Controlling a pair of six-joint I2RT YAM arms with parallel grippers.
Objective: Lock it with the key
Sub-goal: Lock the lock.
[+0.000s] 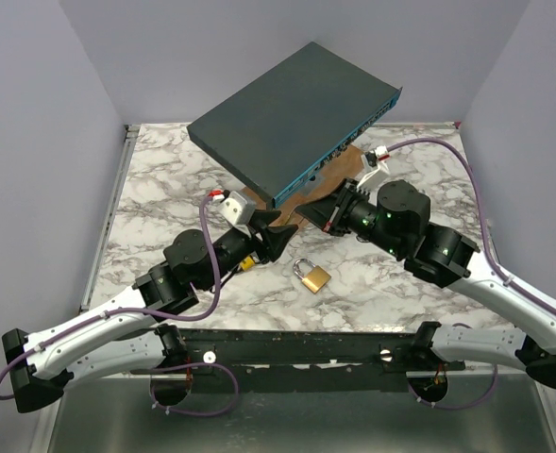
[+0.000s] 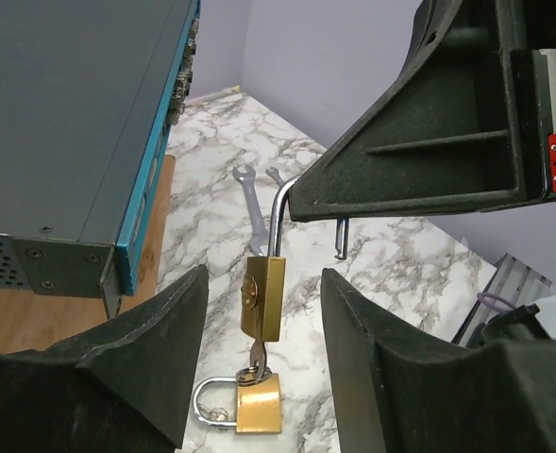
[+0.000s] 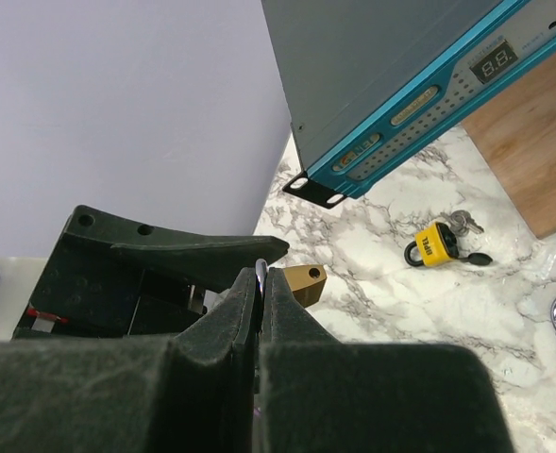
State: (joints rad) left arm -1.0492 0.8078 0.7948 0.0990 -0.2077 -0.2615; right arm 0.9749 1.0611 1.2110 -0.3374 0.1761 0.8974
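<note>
Brass padlock (image 2: 262, 297) hangs in the air, shackle (image 2: 279, 222) swung open, key (image 2: 255, 363) in its underside — right gripper (image 3: 261, 274) pinched tight on the shackle. Left gripper (image 2: 263, 276) has its fingers apart either side of the body, not touching. Second padlock (image 1: 312, 276) lies below on white marble table (image 1: 164, 189); teal-edged switch box (image 1: 296, 113) on wood board (image 1: 339, 165) behind, lilac walls (image 1: 51, 94).

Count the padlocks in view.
3. A hanging padlock, gripped by the right end effector; a brass padlock flat on the table; a yellow padlock near the wooden board. Others may hide under the box.
</note>
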